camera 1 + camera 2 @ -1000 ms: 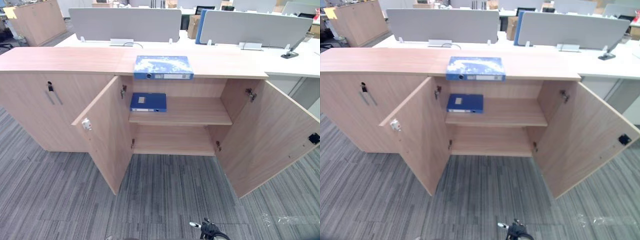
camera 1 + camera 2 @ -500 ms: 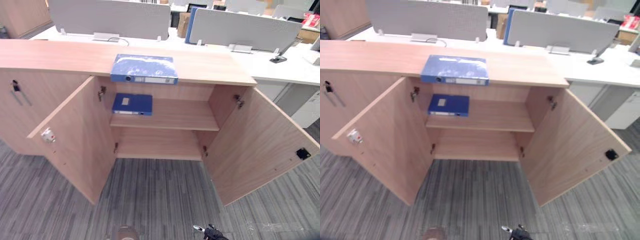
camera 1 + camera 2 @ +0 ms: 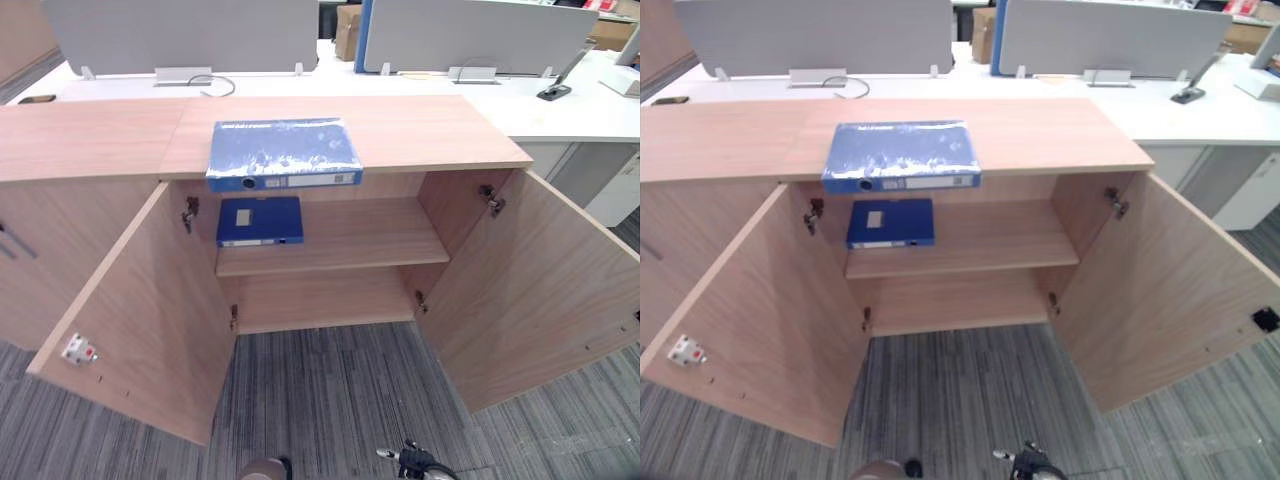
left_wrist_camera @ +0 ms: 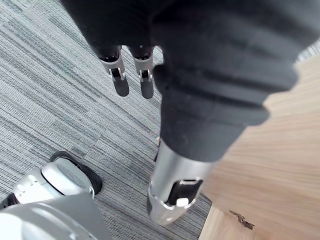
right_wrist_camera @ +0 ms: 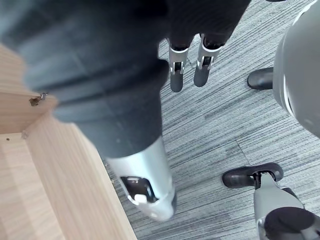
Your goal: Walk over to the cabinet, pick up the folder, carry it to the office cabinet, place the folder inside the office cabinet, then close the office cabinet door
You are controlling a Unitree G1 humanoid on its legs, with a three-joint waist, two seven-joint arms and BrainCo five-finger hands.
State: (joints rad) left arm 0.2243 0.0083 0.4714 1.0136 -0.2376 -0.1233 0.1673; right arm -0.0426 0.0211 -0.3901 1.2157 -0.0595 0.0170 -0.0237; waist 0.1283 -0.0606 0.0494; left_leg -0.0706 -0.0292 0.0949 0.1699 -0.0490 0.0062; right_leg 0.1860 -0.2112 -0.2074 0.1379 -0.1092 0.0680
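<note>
A large blue folder (image 3: pixel 282 153) lies flat on top of the wooden office cabinet (image 3: pixel 420 130), its spine at the front edge. A smaller blue folder (image 3: pixel 259 220) lies on the upper shelf inside, at the left. Both cabinet doors stand wide open: the left door (image 3: pixel 140 310) and the right door (image 3: pixel 540 280). My left hand (image 4: pixel 119 80) hangs over the grey carpet beside a wooden door panel, fingers relaxed and holding nothing. My right hand (image 5: pixel 176 75) hangs the same way, open, next to the other door panel (image 5: pixel 55 180).
Behind the cabinet run white desks (image 3: pixel 590 100) with grey partition screens (image 3: pixel 180 30). A closed cabinet section (image 3: pixel 40 250) adjoins on the left. Striped grey carpet (image 3: pixel 330 400) lies between me and the open doors, which jut out on both sides.
The camera has moved closer and turned, so the cabinet looks nearer and more centred. The folders and doors have not moved.
</note>
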